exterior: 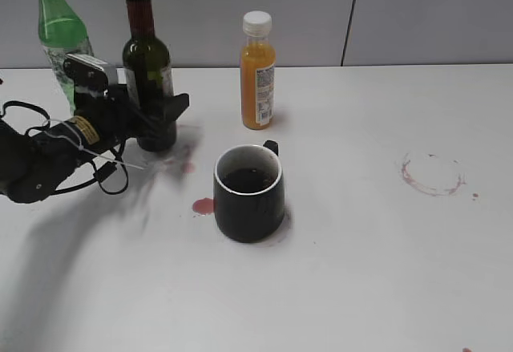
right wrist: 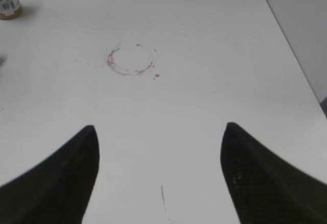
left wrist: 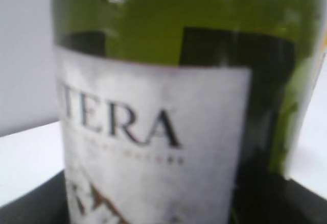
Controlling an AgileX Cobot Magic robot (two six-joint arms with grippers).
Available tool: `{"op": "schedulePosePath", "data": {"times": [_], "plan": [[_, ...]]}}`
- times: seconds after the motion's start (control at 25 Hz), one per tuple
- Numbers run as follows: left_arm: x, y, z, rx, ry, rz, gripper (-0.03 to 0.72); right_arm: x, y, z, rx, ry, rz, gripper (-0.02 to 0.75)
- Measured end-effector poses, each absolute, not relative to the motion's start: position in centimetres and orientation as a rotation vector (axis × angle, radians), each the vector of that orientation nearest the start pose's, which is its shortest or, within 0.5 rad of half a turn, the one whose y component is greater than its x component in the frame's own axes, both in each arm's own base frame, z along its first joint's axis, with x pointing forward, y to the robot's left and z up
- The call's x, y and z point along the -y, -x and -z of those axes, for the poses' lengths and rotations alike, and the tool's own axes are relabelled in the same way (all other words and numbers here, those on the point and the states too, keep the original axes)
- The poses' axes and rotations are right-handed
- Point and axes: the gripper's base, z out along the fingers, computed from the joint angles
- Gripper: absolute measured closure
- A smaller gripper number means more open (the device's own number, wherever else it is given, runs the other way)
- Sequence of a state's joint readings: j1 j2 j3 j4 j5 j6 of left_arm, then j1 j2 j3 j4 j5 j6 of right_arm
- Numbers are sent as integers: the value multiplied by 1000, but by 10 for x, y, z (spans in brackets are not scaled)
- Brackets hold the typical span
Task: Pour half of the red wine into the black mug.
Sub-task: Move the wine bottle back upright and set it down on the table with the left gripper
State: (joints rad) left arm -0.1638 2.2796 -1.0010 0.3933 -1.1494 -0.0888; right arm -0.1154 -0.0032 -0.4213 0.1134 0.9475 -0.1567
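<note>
The dark-green wine bottle (exterior: pixel 148 63) with maroon foil neck and white label is being set down upright on the table at the back left. My left gripper (exterior: pixel 156 111) is closed around its lower body. In the left wrist view the bottle's label (left wrist: pixel 153 132) fills the frame. The black mug (exterior: pixel 248 196) with a white inside stands in the middle, handle to the back, with dark red wine (exterior: pixel 248 180) in it. My right gripper (right wrist: pixel 158 127) is open and empty above bare table. It does not show in the exterior view.
An orange juice bottle (exterior: pixel 258 71) with a white cap stands behind the mug and shows in the right wrist view (right wrist: pixel 7 2). A light-green plastic bottle (exterior: pixel 60 31) stands behind my left arm. A red wine ring stain (exterior: pixel 433 174) (right wrist: pixel 132 60) marks the right side. Small wine spills (exterior: pixel 203 205) lie left of the mug.
</note>
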Motion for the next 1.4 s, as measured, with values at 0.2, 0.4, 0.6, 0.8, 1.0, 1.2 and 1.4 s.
{"op": "schedulePosePath", "data": {"times": [0.2, 0.4, 0.6, 0.8, 1.0, 1.2, 1.4], "plan": [[103, -399, -74, -1603, -483, 369, 143, -7, -8, -265, -2001, 34, 40, 174], [104, -399, -74, -1600, -484, 370, 143, -7, -8, -265, -2001, 34, 40, 174], [104, -399, -74, -1599, -489, 372, 143, -7, -8, -265, -2001, 34, 40, 174], [106, -397, -74, -1594, -522, 385, 143, -7, -8, -265, -2001, 34, 40, 174], [107, -396, -73, -1594, -531, 389, 143, -7, -8, -265, -2001, 34, 40, 174], [107, -396, -73, -1595, -532, 389, 143, -7, -8, -265, -2001, 34, 40, 174], [107, -396, -75, -1582, -528, 394, 111, -7, -8, -265, -2001, 34, 40, 174]]}}
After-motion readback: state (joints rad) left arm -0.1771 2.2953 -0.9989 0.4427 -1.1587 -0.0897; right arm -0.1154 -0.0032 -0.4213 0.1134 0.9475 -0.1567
